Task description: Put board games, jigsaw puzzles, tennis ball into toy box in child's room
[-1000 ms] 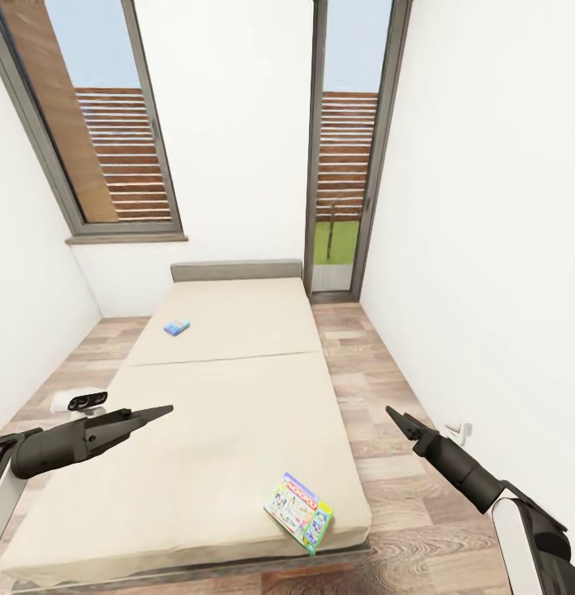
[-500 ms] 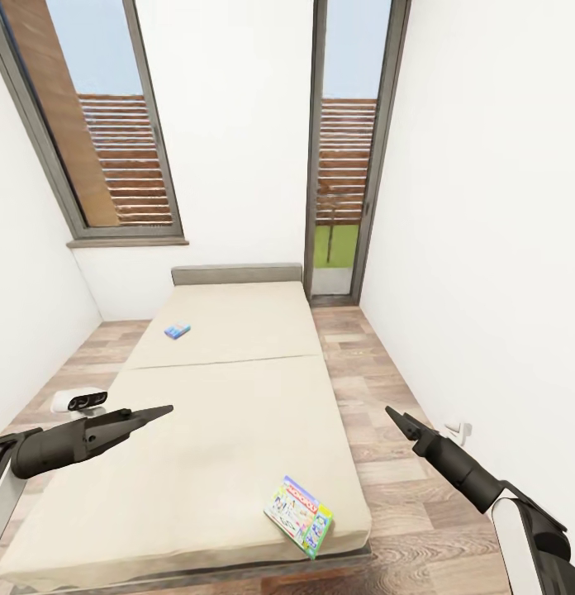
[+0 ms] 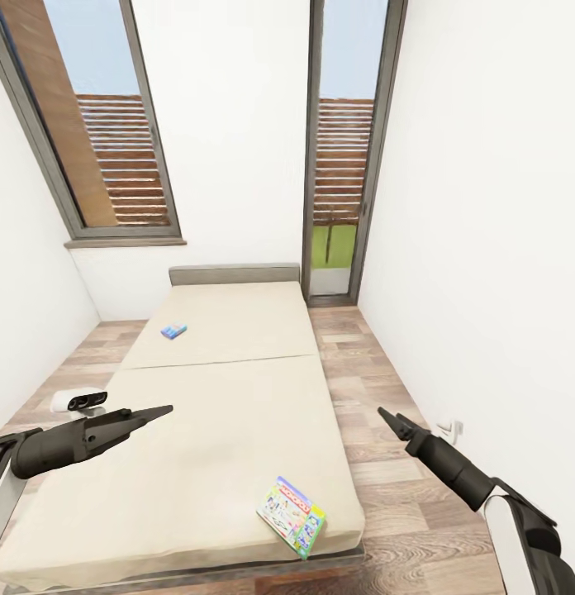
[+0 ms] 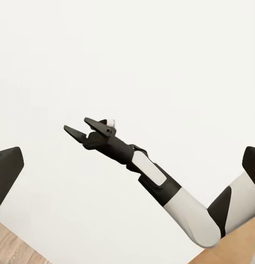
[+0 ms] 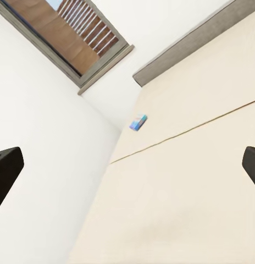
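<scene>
Early stage as far as I can judge — both bed games are unpicked. The Monopoly box (image 3: 292,517) lies flat at the bed's (image 3: 230,397) near corner, about 5 o'clock from mattress centre in my head view, close to the edge. The small blue game (image 3: 173,331) sits on the far section, roughly 11 o'clock, near the headboard (image 3: 235,273); my right wrist camera picks it up too (image 5: 138,122).

Both hands carry nothing. Left gripper (image 3: 159,411) hangs over the mattress's left side with its jaws wide apart, though the head view is too side-on to show it. Right gripper (image 3: 385,417) hangs over the plank floor (image 3: 387,487) at 3 o'clock of the bed; from my left wrist camera (image 4: 88,128) its jaws stand apart.

Left to do, I'd say: fetch both boxes, then carry them over to the bin.

The white object with dark openings (image 3: 79,401) is the camera on my left wrist, and the small white fitting (image 3: 449,429) is part of my right wrist.
</scene>
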Controlling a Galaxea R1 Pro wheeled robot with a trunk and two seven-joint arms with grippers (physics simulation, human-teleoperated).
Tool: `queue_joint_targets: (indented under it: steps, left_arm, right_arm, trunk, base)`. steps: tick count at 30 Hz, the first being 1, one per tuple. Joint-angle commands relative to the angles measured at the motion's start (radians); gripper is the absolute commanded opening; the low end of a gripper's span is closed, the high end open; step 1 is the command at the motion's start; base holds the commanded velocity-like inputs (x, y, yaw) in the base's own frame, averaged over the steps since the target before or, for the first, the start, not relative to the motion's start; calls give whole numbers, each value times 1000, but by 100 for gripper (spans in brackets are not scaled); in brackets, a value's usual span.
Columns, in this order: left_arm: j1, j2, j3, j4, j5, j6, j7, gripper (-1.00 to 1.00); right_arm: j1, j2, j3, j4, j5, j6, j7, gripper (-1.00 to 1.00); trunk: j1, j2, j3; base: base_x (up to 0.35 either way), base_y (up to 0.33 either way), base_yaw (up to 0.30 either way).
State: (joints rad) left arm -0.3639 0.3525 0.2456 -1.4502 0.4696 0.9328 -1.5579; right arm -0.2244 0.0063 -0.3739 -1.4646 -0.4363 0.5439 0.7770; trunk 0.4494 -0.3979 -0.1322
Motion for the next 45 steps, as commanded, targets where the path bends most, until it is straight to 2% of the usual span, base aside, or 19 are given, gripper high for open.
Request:
queue_joint_targets:
  steps: [1,38,45]
  left_arm:
    - [-1,0,0,0,0,11,-3,100]
    - [-1,0,0,2,-2,11,-2,100]
    - [-1,0,0,2,-1,11,-2,100]
  right_arm:
    - [-1,1,0,0,-5,7,-1,100]
    - [-1,0,9,5,-6,8,-16,100]
    - [-1,-2,9,12,-5,8,-16,100]
  trunk:
    - [1,-2,-2]
    - [1,-2,-2]
    - [1,-2,-2]
  base:
    - [0,-17,0]
    - [0,-2,0]
    - [0,-135,0]
